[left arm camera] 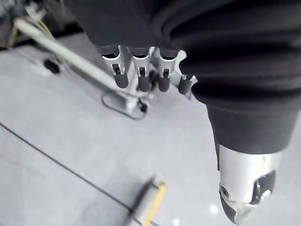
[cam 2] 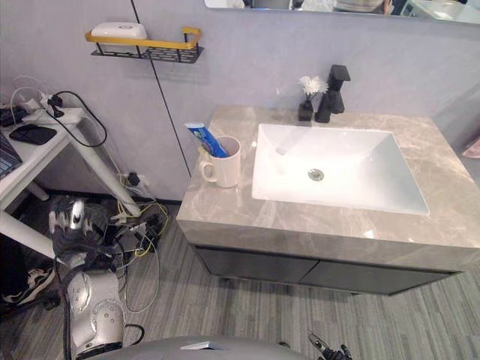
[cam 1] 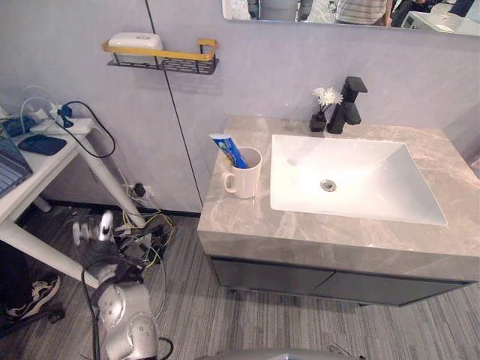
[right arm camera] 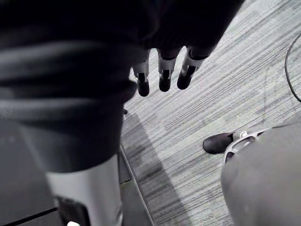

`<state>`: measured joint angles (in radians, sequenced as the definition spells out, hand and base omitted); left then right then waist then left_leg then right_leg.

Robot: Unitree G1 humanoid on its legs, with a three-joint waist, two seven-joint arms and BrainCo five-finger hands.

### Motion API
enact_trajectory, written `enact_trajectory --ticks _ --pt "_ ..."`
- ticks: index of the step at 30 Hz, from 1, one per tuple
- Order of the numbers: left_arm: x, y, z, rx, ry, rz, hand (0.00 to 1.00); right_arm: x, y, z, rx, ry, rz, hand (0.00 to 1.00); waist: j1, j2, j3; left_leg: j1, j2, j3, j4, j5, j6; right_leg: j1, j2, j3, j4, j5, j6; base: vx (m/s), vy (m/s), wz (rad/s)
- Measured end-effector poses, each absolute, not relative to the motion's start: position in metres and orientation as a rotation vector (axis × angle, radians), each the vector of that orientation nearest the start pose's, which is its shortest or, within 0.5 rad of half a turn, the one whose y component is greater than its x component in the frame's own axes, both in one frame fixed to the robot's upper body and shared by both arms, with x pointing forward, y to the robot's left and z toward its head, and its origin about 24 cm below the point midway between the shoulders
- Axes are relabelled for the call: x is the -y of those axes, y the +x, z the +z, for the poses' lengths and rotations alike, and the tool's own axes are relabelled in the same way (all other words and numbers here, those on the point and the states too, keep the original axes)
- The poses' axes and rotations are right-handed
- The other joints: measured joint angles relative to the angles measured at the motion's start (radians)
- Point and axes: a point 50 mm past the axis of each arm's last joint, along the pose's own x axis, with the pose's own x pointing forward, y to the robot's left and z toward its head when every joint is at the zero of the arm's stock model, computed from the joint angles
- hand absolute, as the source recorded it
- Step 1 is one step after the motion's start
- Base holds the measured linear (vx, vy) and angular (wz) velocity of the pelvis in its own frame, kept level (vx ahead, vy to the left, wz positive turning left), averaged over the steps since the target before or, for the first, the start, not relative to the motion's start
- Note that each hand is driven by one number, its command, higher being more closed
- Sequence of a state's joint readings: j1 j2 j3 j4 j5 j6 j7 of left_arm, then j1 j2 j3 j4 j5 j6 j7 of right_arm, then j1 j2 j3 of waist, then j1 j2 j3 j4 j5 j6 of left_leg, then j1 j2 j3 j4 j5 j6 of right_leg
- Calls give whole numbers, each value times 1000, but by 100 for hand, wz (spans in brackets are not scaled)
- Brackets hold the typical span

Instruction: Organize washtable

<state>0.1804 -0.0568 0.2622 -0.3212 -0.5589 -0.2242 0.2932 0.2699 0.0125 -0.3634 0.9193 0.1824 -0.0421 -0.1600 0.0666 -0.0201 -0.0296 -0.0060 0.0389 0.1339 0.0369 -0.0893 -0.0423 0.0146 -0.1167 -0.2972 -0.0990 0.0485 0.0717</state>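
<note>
A white mug (cam 1: 246,174) with a blue toothpaste tube (cam 1: 227,148) leaning in it stands on the grey marble washtable (cam 1: 315,232), just left of the white sink (cam 1: 375,187). Behind the sink are a black faucet (cam 1: 349,101) and a small black vase with white flowers (cam 1: 322,112). My left hand (cam 1: 97,229) hangs low at the left, off the washtable and beside a white desk leg; its fingers (left arm camera: 138,70) are straight and hold nothing. My right hand (right arm camera: 162,70) hangs over the striped floor with relaxed, straight fingers, also holding nothing.
A wall shelf with a yellow rail (cam 1: 169,58) carries a white soap box (cam 1: 135,41), up left of the washtable. A white desk (cam 1: 45,165) with devices and cables stands at the left. A tangle of cables (cam 1: 146,232) lies on the floor under it. A mirror (cam 1: 345,11) hangs above.
</note>
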Motion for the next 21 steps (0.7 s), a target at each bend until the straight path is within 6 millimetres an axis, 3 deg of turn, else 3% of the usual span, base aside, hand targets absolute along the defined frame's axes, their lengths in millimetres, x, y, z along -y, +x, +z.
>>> enact_trajectory --ticks 5,8,13,14,21 --pt "-185 202 136 553 -543 277 0 214 25 -164 -1145 226 -669 0 -6 1 1 -21 0 -10 9 0 0 -15 0 -3 0 3 3 -35 -2 4" --pt "-153 208 147 567 -565 73 0 218 18 -165 -1175 217 -666 0 -14 6 1 -31 -1 -10 10 0 0 -27 0 -2 0 3 3 0 0 0" --pt "-122 215 164 609 -568 -153 0 220 19 -164 -1170 211 -663 0 -33 15 -2 -55 -1 -6 17 3 1 -47 1 5 5 7 6 23 -8 -3" --pt "-117 216 170 627 -568 -188 100 220 20 -164 -1170 211 -661 0 -34 15 -2 -54 -1 -6 17 3 1 -47 2 7 6 7 6 37 -10 -5" --pt "-102 217 176 631 -549 -289 100 220 23 -164 -1163 206 -653 0 -38 11 -2 -54 -11 -6 16 6 5 -49 -6 11 6 13 9 -8 9 0"
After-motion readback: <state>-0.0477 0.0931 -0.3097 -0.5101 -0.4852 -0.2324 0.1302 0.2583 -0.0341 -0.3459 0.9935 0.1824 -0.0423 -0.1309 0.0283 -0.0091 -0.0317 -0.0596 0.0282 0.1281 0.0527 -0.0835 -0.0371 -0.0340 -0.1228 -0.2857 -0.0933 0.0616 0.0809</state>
